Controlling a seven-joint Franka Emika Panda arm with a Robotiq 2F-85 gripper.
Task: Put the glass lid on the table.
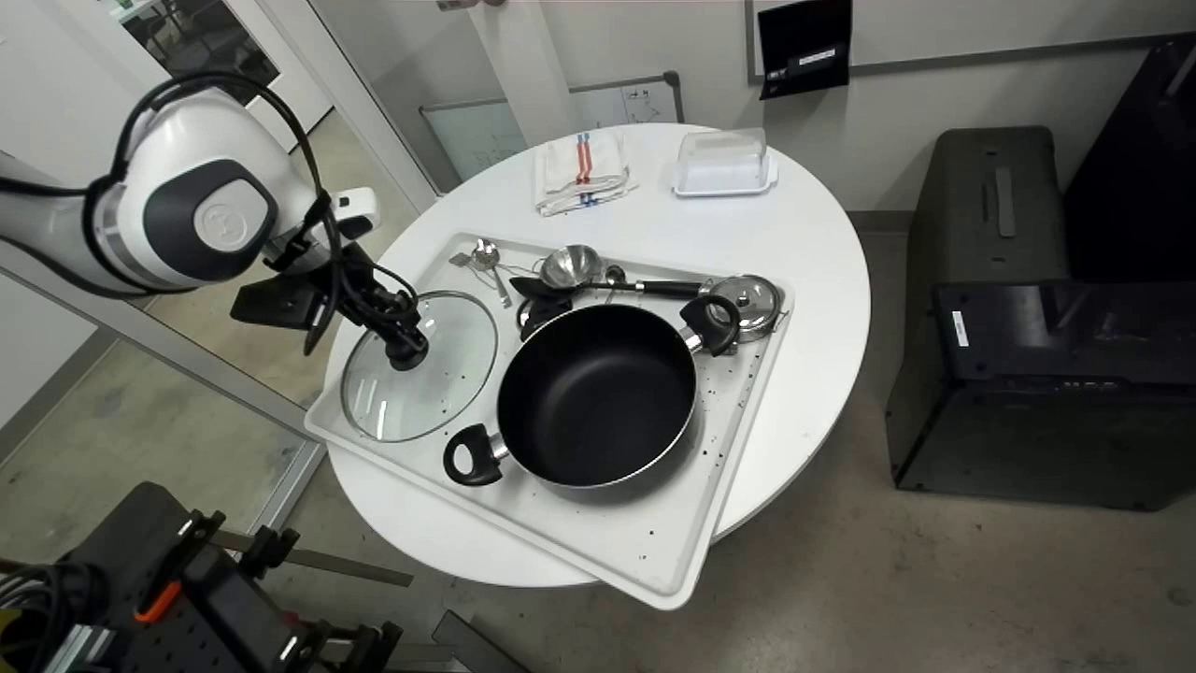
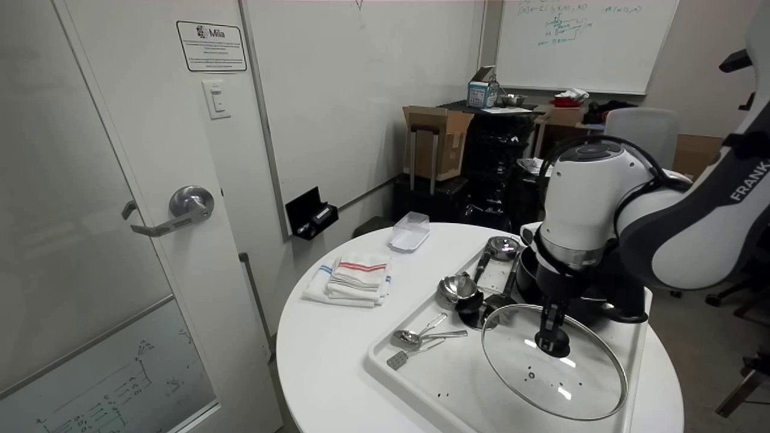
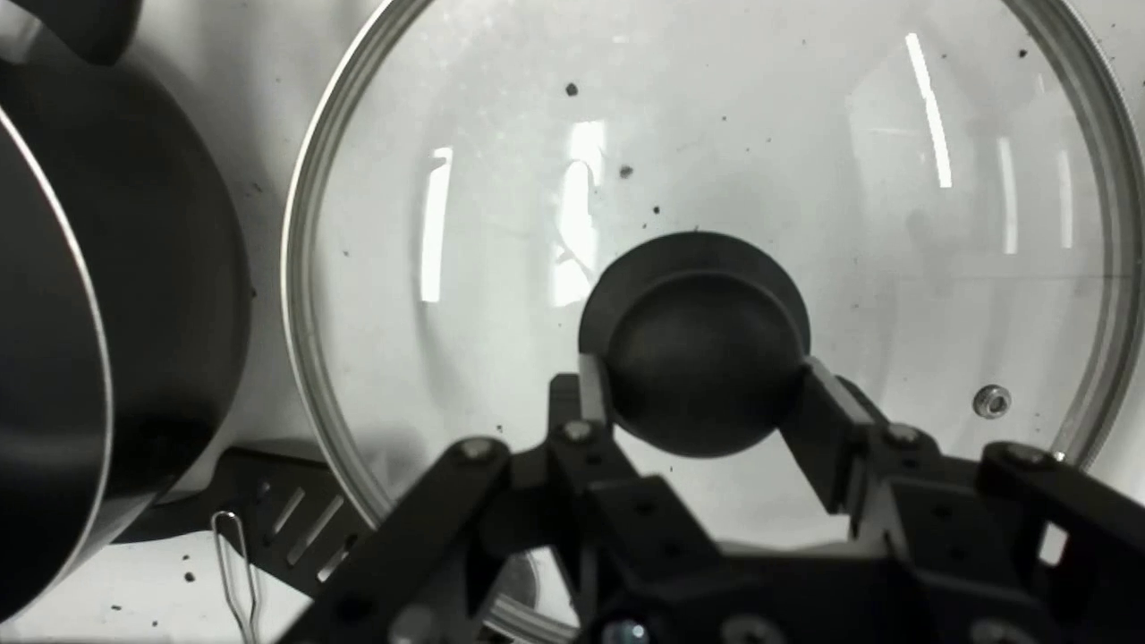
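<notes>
Wrist view: my pincer [image 3: 702,376] is grasping the knob [image 3: 700,322], touching it from both sides, so I judge that it has the lid [image 2: 554,370] by its centre. The knob is round, dark and matt, and looks the right place to take hold: small, central, and probably less slippery than the glass around it. I expect the lid to be stiff and fairly heavy for so narrow a grip, easy to tip or swivel, and likely to chip or crack if I set it down hard on one edge.

Outward from the knob, the lid is round clear glass, crossed by white streaks of reflected light, with a small metal-ringed hole [image 3: 991,402] off to one side and a thin metal rim [image 3: 300,268] all round. Dark specks [image 3: 572,89] show against it. In both exterior views the lid is over the tray [image 1: 607,533], and the pan [image 1: 598,397] stands just beside it; whether the rim touches the tray I cannot tell. Past the tray's edge lies the white tabletop [image 1: 818,252].
</notes>
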